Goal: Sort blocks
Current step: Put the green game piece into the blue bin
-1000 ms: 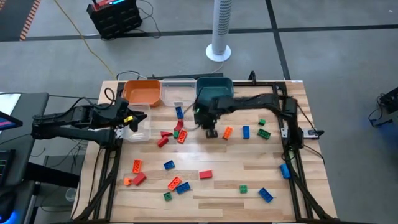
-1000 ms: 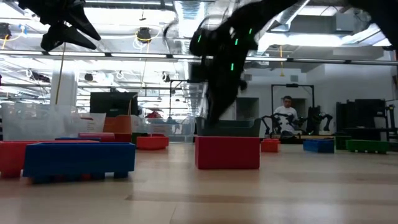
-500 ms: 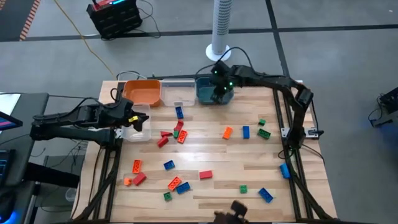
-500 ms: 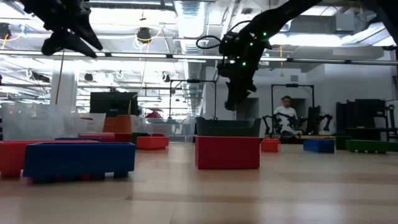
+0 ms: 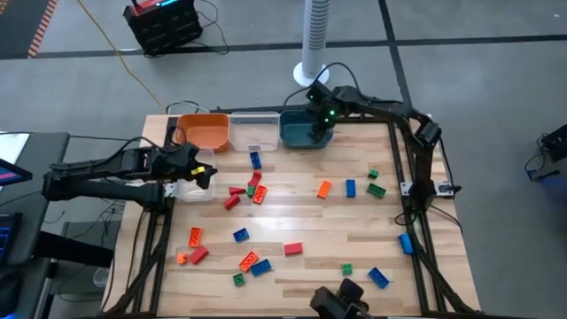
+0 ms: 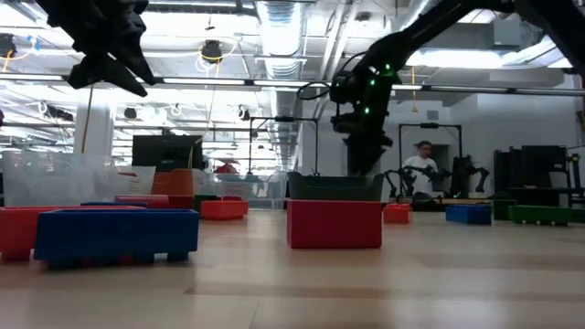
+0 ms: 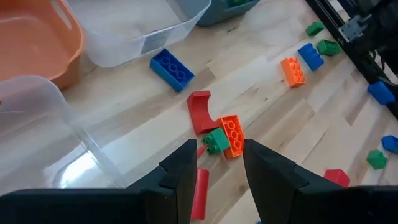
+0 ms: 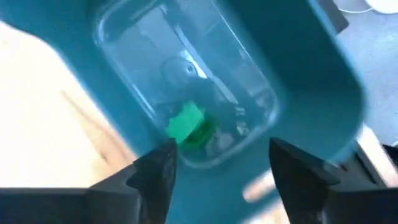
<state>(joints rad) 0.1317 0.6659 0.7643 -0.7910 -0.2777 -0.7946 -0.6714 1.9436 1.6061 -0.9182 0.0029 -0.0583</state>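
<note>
right gripper over teal bin, green block inside

right gripper [image 8: 214, 165] hangs above the teal bin [image 5: 297, 137] at the far edge of the table [image 5: 354, 230], fingers spread apart, nothing between them. right wrist view shows a green block [image 8: 188, 126] lying on the bin floor, clear of both fingers.

left gripper [image 7: 214, 165] sits over the near clear bin [image 5: 197, 188] on the left side, jaws partly apart with nothing held. just past its fingers: a cluster of a red block [image 7: 200, 112], small green block [image 7: 215, 140] and orange block [image 7: 232, 135], the green and orange touching. a blue block [image 7: 171, 69] lies near the far clear bin [image 5: 252, 133], beside the orange bin [image 5: 202, 133].

remaining blocks [image 5: 257, 263] are scattered over the table, red, orange, blue and green mixed: some mid-table right, some along the near edge.
</note>
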